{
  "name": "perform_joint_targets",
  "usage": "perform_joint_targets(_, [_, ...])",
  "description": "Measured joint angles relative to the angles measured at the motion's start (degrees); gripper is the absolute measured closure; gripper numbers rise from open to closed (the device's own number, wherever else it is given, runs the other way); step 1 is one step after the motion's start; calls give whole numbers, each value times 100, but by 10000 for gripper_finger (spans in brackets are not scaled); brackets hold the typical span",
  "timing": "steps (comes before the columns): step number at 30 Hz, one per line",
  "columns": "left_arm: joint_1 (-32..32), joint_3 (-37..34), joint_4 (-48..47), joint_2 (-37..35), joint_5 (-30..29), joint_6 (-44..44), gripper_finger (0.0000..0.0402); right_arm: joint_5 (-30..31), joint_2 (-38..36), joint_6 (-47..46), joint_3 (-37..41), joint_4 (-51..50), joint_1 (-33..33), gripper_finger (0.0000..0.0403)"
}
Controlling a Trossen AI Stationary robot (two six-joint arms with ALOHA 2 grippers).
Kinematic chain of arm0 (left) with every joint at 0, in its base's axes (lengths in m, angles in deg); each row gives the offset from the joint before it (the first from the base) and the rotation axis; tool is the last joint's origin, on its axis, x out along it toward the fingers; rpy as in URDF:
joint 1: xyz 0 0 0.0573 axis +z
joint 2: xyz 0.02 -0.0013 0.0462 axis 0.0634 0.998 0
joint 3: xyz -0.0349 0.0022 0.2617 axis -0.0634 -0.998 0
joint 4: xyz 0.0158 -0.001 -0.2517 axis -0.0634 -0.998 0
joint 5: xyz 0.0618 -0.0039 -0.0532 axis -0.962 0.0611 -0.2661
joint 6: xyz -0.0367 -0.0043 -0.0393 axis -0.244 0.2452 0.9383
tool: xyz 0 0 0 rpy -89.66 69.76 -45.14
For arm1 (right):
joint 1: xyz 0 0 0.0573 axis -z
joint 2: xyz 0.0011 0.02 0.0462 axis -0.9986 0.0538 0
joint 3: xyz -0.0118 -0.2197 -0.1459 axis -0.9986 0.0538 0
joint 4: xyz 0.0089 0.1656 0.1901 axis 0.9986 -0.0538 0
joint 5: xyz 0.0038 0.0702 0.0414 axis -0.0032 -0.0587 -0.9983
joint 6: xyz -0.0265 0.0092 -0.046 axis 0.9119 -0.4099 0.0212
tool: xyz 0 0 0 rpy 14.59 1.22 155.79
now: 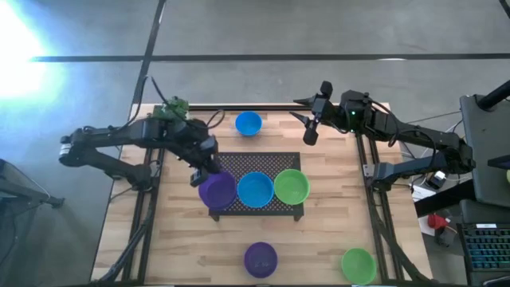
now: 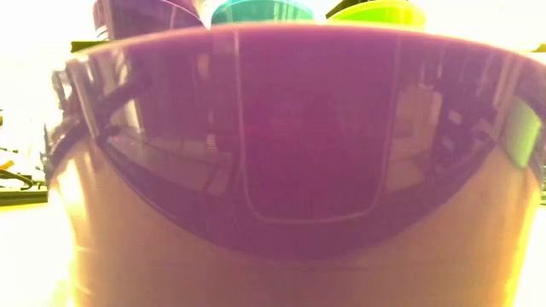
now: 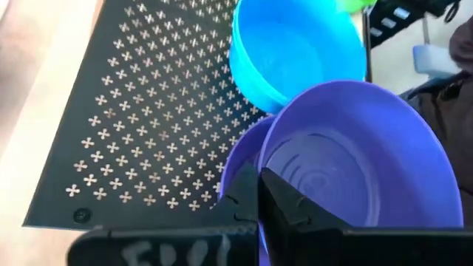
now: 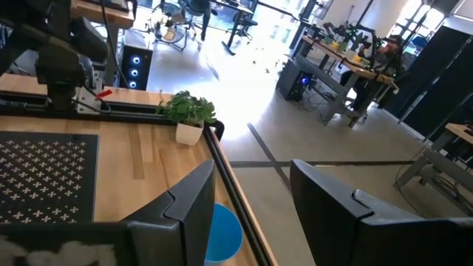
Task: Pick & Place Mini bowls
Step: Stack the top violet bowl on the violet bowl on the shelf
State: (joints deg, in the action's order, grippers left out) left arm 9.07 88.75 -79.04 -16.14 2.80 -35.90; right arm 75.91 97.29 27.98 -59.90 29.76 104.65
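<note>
Three mini bowls stand in a row on the black mesh mat point(image 1: 263, 159): purple point(image 1: 217, 190), blue point(image 1: 255, 189) and lime green point(image 1: 292, 186). My left gripper point(image 1: 205, 172) is at the mat's left end, shut on the purple bowl point(image 3: 355, 155), with the blue bowl point(image 3: 295, 52) right beside it. Another blue bowl point(image 1: 248, 123) sits near the far edge, and a purple one point(image 1: 260, 259) and a green one point(image 1: 358, 265) near the front edge. My right gripper point(image 1: 316, 113) hovers open above the far right, holding nothing; its wrist view shows the far blue bowl point(image 4: 222, 233) below its fingers. My left gripper pinches the purple bowl's rim point(image 3: 264, 159) on its far side, one finger inside the bowl and one outside. The fingers slant down from the left. The bowl is tilted in the hold over the mat; whether its base touches the mat I cannot tell.
A small potted plant point(image 1: 174, 108) stands at the far left corner. In the low view the near purple bowl point(image 2: 290, 145) fills almost the whole picture. Bare wood lies in front of the mat and to its left and right.
</note>
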Motion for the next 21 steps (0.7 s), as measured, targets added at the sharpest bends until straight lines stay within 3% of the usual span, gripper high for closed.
perform_joint_targets(12, [2,-2,-34,282,-2,-224,395,0,2,8,0,8,0,229])
perform_joint_targets(21, [7,-2,-51,289,-6,-220,353,0,2,6,0,8,0,229])
